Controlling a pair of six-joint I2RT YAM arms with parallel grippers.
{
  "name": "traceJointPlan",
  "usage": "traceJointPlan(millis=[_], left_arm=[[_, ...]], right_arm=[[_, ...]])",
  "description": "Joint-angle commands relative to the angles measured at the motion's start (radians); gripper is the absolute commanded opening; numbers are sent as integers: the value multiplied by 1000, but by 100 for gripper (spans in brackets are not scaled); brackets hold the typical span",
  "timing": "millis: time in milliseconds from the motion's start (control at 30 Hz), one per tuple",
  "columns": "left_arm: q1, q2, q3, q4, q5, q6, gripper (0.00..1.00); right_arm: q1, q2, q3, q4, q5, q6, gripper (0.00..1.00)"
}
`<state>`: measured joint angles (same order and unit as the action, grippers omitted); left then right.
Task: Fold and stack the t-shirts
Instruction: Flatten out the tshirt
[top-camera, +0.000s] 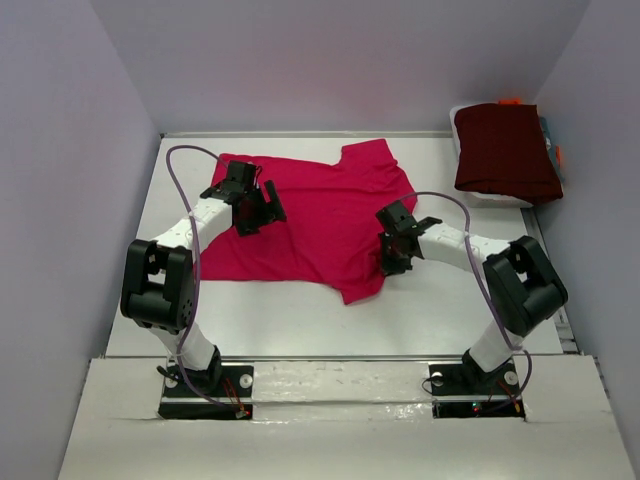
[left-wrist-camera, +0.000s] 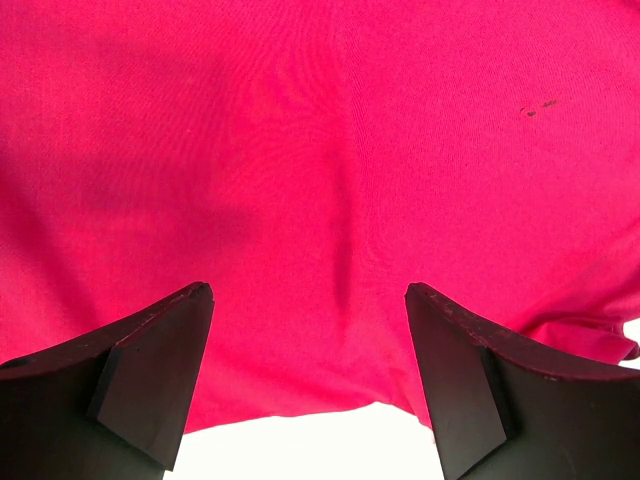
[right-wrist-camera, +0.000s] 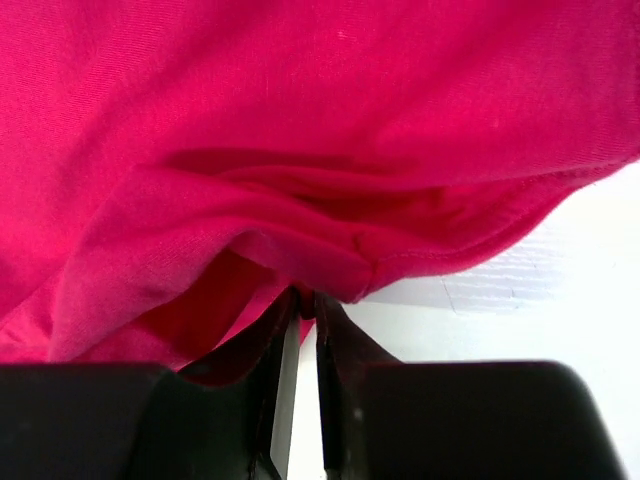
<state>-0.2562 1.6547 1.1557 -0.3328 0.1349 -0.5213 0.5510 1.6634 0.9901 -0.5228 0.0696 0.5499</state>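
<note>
Over the t-shirt (top-camera: 320, 215), left pincer (left-wrist-camera: 310, 340) agape, right pincer (right-wrist-camera: 305, 300) clamped.

Robot lab test cell, not a home or shop. Plain white table (top-camera: 300, 320) boxed in on three sides by bare pale walls (top-camera: 70, 180). No furniture or decor, just the rig. Left arm (top-camera: 190, 240) and right arm (top-camera: 470, 250) are bolted on black base plates (top-camera: 200, 405) at the near edge, with loose cables (top-camera: 168, 170) looping over them. Only props: crimson t-shirt (top-camera: 320, 215) spread flat, and folded maroon garment (top-camera: 505, 150) on a white bin (top-camera: 495, 200) in the far right corner.
</note>
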Motion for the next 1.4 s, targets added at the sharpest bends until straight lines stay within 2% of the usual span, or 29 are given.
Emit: traceJointPlan(millis=[0,67,233,500,667,1033,1367], left_arm=[[-5,-4,-2,-3,3,15,90],[-5,-4,-2,-2,5,15,90],[-5,-3,-4,-3,2,20,90],[-5,0,-2,1,9,18,90],[-5,5,-7,6,20,18,90],[-5,4,-1,3,25,23,90],[-5,1,-2,1,26,24,90]], right_arm=[[7,9,-18,53,-8,-1,11],[7,4,-18,47,-20,1,7],[7,-66,-44,-14,-60,18,7],[17,-325,-133,-196,-114,68,7],[17,-409,-195,-258,-149,99,7],[86,-404,-199,-292,-272,139,7],[208,-288,-145,-249,-327,150,7]])
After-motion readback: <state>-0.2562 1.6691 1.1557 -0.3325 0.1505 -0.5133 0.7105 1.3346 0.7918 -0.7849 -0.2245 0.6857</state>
